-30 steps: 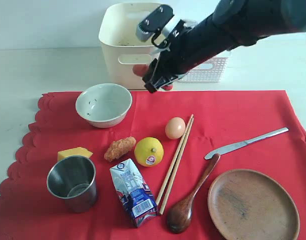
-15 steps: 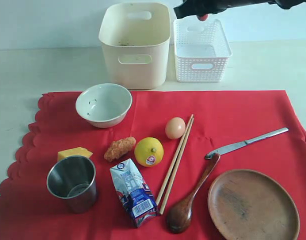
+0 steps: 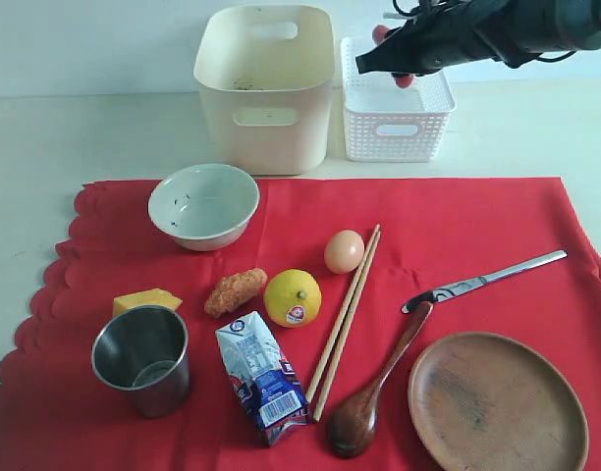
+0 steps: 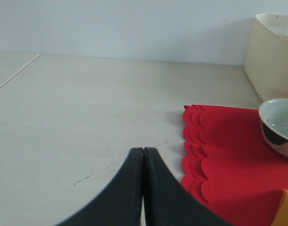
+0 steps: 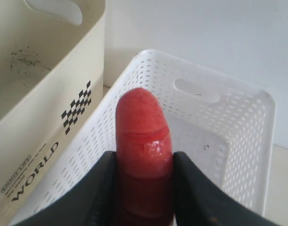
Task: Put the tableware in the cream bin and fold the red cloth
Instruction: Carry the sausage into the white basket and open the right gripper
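On the red cloth (image 3: 458, 226) lie the white speckled bowl (image 3: 203, 204), steel cup (image 3: 141, 359), wooden chopsticks (image 3: 346, 319), steel knife (image 3: 482, 282), dark spoon (image 3: 374, 392) and brown plate (image 3: 497, 400). The cream bin (image 3: 266, 88) stands behind the cloth. My right gripper (image 3: 394, 57) hangs over the white lattice basket (image 3: 396, 103), shut on a red sausage (image 5: 143, 136). My left gripper (image 4: 143, 150) is shut and empty, over bare table beside the cloth's scalloped edge (image 4: 191, 141). The bowl (image 4: 278, 127) and bin (image 4: 271, 52) show beyond it.
Food lies among the tableware: an egg (image 3: 344, 251), a lemon (image 3: 293, 297), a fried piece (image 3: 235, 291), cheese (image 3: 146, 300) and a milk carton (image 3: 262, 377). The lattice basket stands right beside the cream bin (image 5: 45, 94).
The right arm has swung from in front of the cream bin up and to the right, carrying the red sausage over the white lattice basket. Nothing on the cloth moved.
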